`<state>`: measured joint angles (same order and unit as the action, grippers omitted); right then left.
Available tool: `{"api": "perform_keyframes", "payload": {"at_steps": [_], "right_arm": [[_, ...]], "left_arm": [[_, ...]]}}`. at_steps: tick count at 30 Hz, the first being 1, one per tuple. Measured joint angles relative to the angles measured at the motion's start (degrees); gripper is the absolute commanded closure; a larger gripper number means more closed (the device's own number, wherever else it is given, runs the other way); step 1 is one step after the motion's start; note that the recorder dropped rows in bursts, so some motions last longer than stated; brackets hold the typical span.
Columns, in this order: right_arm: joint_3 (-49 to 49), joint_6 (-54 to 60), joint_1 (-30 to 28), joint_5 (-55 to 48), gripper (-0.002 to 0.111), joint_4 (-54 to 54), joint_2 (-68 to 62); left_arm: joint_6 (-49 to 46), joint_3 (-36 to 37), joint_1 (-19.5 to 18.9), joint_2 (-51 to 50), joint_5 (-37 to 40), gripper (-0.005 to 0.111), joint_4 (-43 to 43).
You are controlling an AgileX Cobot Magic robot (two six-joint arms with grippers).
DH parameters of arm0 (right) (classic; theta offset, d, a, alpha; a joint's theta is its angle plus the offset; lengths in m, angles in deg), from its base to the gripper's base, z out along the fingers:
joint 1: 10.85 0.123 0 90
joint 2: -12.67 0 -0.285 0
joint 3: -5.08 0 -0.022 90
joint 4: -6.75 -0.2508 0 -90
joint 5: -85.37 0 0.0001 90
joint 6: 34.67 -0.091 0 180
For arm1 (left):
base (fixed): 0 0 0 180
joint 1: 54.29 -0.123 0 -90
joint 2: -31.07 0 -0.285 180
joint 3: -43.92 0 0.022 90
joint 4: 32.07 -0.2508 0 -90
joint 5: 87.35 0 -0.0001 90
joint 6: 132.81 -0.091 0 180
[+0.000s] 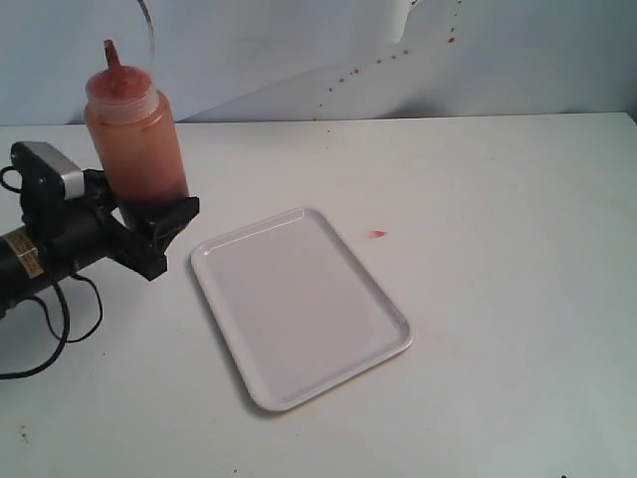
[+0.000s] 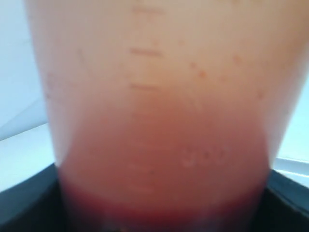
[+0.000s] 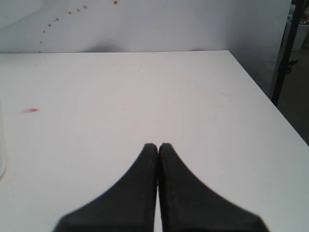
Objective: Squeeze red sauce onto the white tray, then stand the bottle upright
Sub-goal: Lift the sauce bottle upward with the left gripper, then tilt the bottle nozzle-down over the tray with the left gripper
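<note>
The bottle [image 1: 134,134] stands upright at the far left, nozzle up, its translucent body tinted orange-red. Darker red sauce [image 1: 159,187] sits in its lower part. My left gripper [image 1: 164,214] is shut on the bottle's base, one black finger on each side. In the left wrist view the bottle [image 2: 159,96] fills the picture, with dark fingers [image 2: 29,203] at the lower corners. The white tray [image 1: 299,299] lies flat to the right of the bottle, and no sauce shows on it. My right gripper [image 3: 158,145] is shut on nothing, above bare table, out of the exterior view.
A tiny pinkish-red speck [image 1: 377,234] lies on the table just right of the tray; the right wrist view also shows this speck [image 3: 32,110]. Red spatter [image 1: 383,60] dots the back wall. The left arm's cable [image 1: 60,319] loops on the table. The table's edge [image 3: 270,101] runs nearby.
</note>
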<state>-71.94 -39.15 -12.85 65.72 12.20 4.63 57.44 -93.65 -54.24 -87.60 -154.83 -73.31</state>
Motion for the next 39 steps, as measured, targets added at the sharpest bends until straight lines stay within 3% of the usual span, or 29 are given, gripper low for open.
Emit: {"api": "perform_keyframes", "payload": {"at_steps": [5, 16, 20, 28, 34, 39], "right_arm": [[0.0, 0.0, 0.0, 0.0, 0.108, 0.0, 0.0], [0.0, 0.0, 0.0, 0.0, 0.108, 0.0, 0.0], [0.0, 0.0, 0.0, 0.0, 0.108, 0.0, 0.0], [0.0, 0.0, 0.0, 0.0, 0.108, 0.0, 0.0], [0.0, 0.0, 0.0, 0.0, 0.108, 0.0, 0.0], [0.0, 0.0, 0.0, 0.0, 0.108, 0.0, 0.0]], "left_arm": [[-6.71, 6.82, 0.0, 1.07, 1.24, 0.107, 19.58], [-23.15, 6.96, 1.12, 1.07, 1.08, 0.107, 19.9], [-34.38, 6.96, 6.2, 1.07, 3.11, 0.107, 29.01], [-59.6, 6.96, 20.39, 1.07, 1.63, 0.107, 58.21], [-77.22, 6.96, 25.2, -0.64, 0.08, 0.107, 67.48], [-88.57, 5.51, 26.84, -4.1, 0.28, 0.107, 70.57]]}}
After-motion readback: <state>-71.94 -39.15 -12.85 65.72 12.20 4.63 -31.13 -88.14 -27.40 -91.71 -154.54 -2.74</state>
